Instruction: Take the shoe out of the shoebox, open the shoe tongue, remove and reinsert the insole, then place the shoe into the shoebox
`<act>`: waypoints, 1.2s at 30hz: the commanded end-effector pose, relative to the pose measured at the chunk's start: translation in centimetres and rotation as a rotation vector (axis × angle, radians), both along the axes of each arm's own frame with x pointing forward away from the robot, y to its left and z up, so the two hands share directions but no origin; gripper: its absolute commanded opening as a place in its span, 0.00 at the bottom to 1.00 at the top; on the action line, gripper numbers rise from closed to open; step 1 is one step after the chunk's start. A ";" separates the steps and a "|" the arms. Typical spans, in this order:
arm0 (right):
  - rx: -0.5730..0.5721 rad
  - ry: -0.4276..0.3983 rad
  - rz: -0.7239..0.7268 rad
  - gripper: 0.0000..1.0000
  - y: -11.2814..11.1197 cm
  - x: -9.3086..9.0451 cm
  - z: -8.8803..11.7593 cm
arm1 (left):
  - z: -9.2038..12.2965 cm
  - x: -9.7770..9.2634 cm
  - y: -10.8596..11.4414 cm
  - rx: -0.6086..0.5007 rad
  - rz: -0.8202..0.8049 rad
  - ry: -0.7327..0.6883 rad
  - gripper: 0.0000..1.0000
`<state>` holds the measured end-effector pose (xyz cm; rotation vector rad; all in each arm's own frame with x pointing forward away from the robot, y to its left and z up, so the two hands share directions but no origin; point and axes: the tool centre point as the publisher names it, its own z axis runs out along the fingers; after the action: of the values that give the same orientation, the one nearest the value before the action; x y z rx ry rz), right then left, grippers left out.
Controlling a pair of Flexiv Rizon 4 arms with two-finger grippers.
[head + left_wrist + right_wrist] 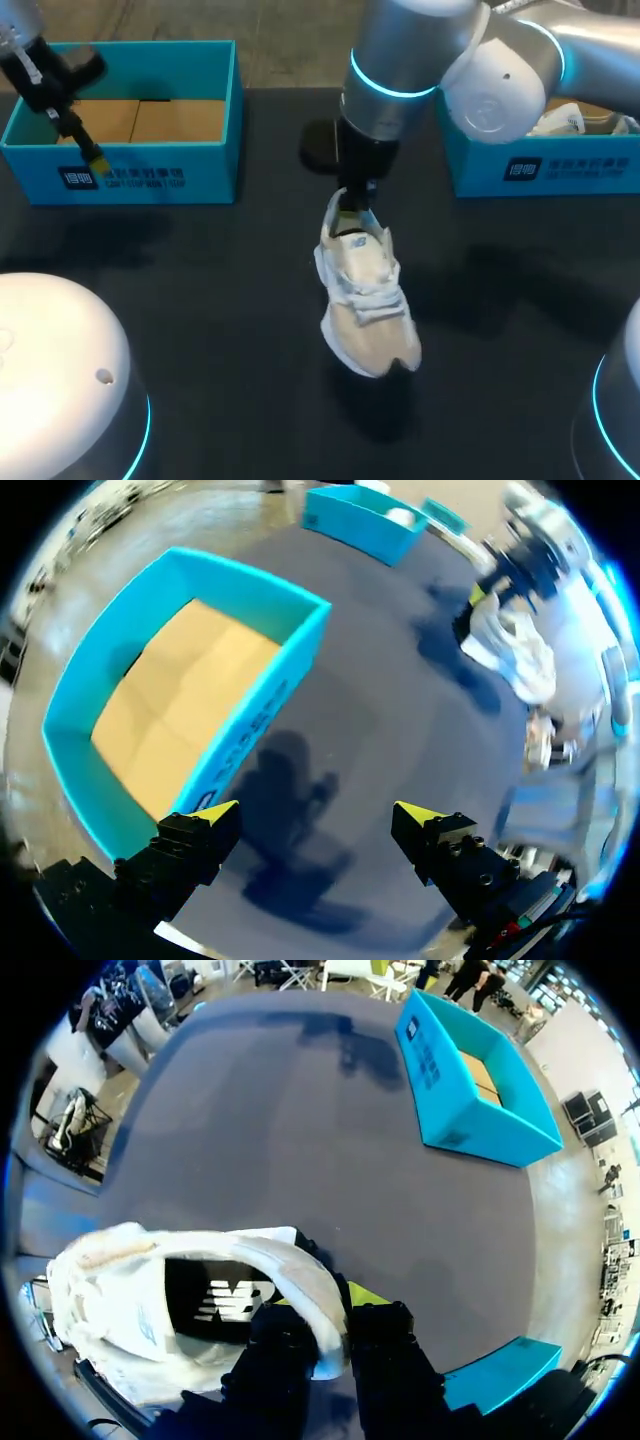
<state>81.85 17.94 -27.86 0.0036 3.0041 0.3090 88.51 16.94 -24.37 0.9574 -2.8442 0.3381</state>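
Right claw (pixel 335 1305) clamped on the heel collar of the white sneaker (pixel 368 290), one finger inside, one outside. We see the sneaker slanting toe-down beneath it over the desk (pixel 200 300). Left claw (pixel 312 815) fingers apart, gripping nothing; blue shoebox (pixel 262 705) just beside it.

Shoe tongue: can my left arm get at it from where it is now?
Probably yes. The left tool is open and empty by the shoebox, with bare table between it and the shoe. The right tool grips only the heel collar, so the tongue shows uncovered from above.
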 end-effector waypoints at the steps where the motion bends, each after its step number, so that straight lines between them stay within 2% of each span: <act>1: -0.006 -0.025 -0.028 0.00 -1.8 0.3 1.7 | 1.2 -0.6 0.5 0.029 0.264 0.039 1.00; 5: -0.033 -0.060 -0.060 0.00 -3.1 1.6 3.5 | 2.1 -0.8 1.6 0.045 0.388 0.080 1.00; 7: -0.051 -0.078 -0.084 0.00 -4.0 2.6 4.3 | 2.3 -0.8 2.3 0.084 0.480 0.074 1.00; 11: -0.050 -0.098 -0.110 0.00 -6.0 4.9 5.9 | 3.1 -0.7 3.7 0.083 0.560 0.115 1.00; 19: -0.091 -0.086 -0.199 0.00 -9.5 9.4 8.2 | 3.7 -0.3 5.1 0.130 0.678 0.132 1.00; 23: -0.064 -0.095 -0.204 0.00 -11.5 11.5 9.9 | 3.9 0.0 5.5 0.167 0.684 0.153 1.00; 36: -0.075 -0.100 -0.214 0.00 -11.9 11.8 10.4 | 3.9 0.0 5.5 0.167 0.684 0.153 1.00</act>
<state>93.79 6.19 -17.59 0.2922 2.8806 0.1658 88.55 22.46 -20.50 1.8834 -2.3496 0.0759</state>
